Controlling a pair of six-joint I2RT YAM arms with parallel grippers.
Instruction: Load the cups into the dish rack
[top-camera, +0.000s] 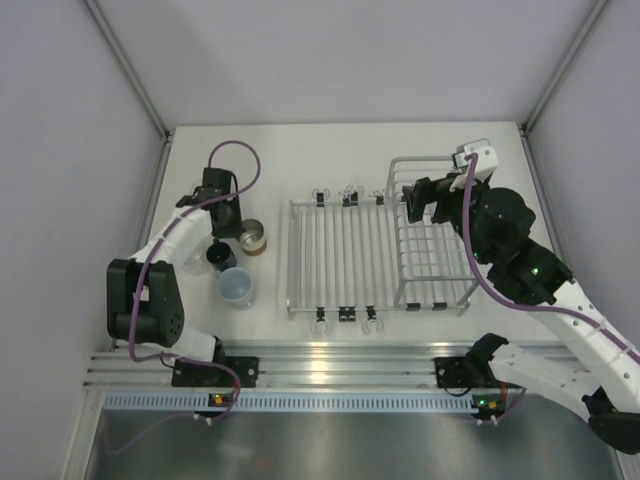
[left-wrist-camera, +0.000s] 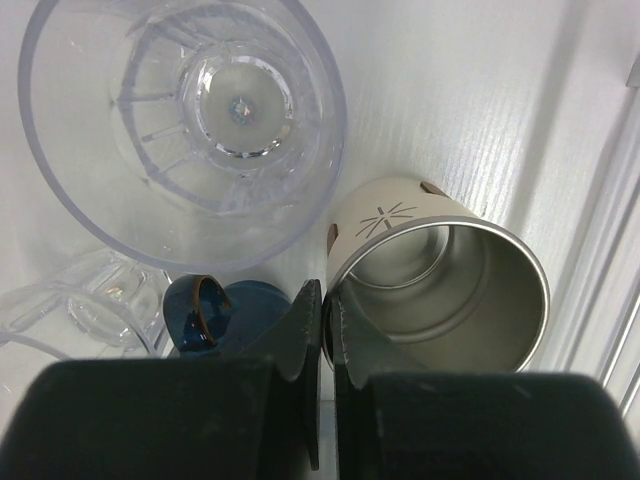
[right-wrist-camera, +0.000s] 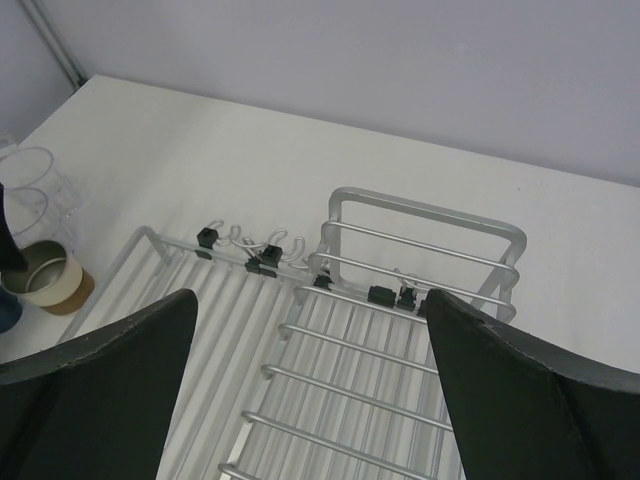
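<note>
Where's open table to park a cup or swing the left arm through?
Bare table lies between the silver wire dish rack and the back wall. Crowded: left of the rack, where tan metal cup, dark blue mug and pale blue translucent cup bunch around the left end effector.

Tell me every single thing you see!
table: 1, white, under everything
dish rack: 1, silver with black clips, mid-table
tan cup: 1, tan and silver, left of rack
dark blue mug: 1, blue, beside tan cup
clear cup: 1, see-through, beyond the mug
smaller clear thing: 1, see-through, beside mug, maybe cup
pale blue cup: 1, pale blue, frontmost cup
left tool: 1, black, shut, among the cups
right tool: 1, black, open, over the rack
</note>
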